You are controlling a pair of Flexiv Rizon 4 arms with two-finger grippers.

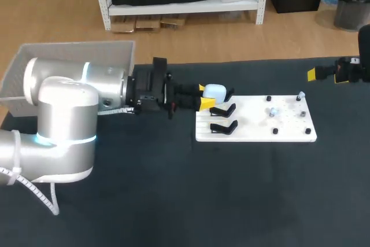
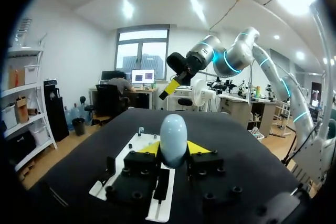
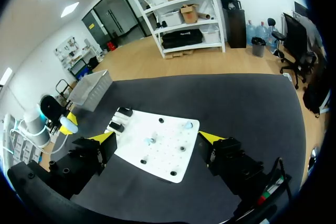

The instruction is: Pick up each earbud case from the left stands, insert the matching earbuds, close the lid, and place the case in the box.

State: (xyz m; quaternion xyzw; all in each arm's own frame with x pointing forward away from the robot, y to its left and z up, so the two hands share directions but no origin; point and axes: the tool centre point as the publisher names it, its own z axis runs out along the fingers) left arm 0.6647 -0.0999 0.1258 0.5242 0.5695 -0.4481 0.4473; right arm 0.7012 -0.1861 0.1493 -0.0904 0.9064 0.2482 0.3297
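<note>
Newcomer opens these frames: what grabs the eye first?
The pale blue earbud case, pinched between the yellow tips of the left gripper at the left end of the white board. Next, the right gripper, held wide open high at the table's right side, and the grey box at the table's far left corner.

A robotics lab: a left arm point(image 1: 63, 114) and a right arm point(image 1: 350, 72) flank a black surface point(image 1: 173, 201) carrying a white fixture board point(image 1: 248, 121).
</note>
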